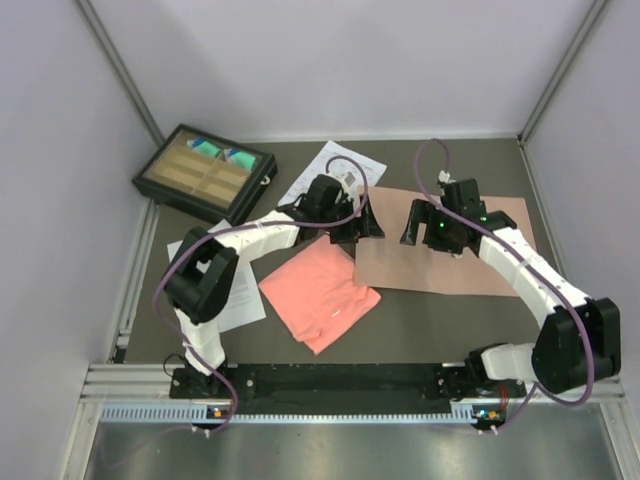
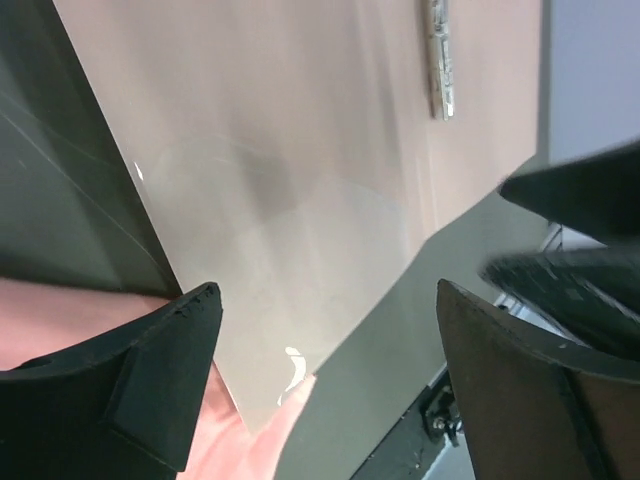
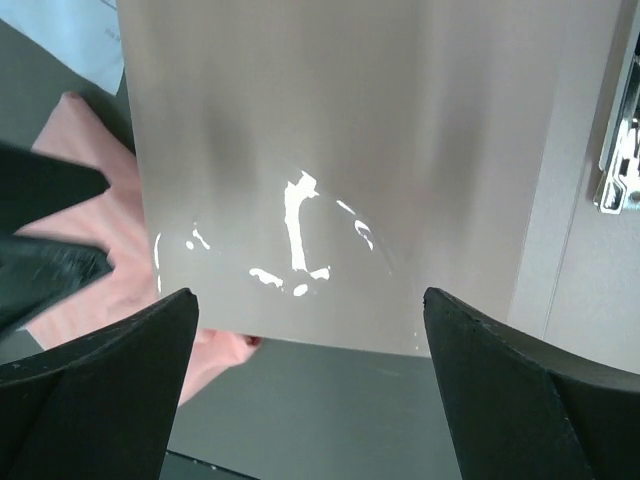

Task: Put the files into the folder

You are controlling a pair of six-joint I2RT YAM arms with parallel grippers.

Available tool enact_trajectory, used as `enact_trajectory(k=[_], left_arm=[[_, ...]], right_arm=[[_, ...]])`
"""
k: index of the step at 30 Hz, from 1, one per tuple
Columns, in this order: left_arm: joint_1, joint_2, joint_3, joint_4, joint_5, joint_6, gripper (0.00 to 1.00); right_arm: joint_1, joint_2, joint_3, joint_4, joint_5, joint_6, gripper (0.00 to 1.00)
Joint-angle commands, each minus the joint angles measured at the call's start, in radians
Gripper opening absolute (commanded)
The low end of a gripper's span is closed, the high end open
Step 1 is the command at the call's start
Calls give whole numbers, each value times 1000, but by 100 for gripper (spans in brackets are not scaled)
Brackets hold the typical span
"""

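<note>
Both arms hover over the open tan folder (image 1: 445,268), which lies flat on the table right of centre. The left gripper (image 1: 358,228) is over its left edge, fingers spread wide with nothing between them. The right gripper (image 1: 421,228) (just beside it) is spread just as wide and is also empty. The 2 files are outside the folder: 1 sheet (image 1: 330,168) lies behind the left arm, and the other sheet (image 1: 248,300) lies near that arm's base. A salmon cloth (image 1: 320,292) lies to the right of the near sheet, against the folder's near-left corner.
</note>
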Motion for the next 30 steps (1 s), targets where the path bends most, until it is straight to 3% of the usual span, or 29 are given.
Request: enact_trajectory(k=[1,12,19,25,30], left_arm=[[-1,83,74,-99,42,83,86],[-16,169,140,-105,72,43,81],[-47,84,99,-128,-6,77,84],[-24,-142,21,-260,-72,156,90],[110,-455,-166,-324,-238,141,93]], right_arm=[[-5,-124,-44,17,-17,-21,93],[-3,-123,-55,14,-149,-15,93],[-5,-157,-93,14,-117,-24,93],[-5,-143,-139,69,-144,-32,93],[6,-134,-166,191,-225,-14,93]])
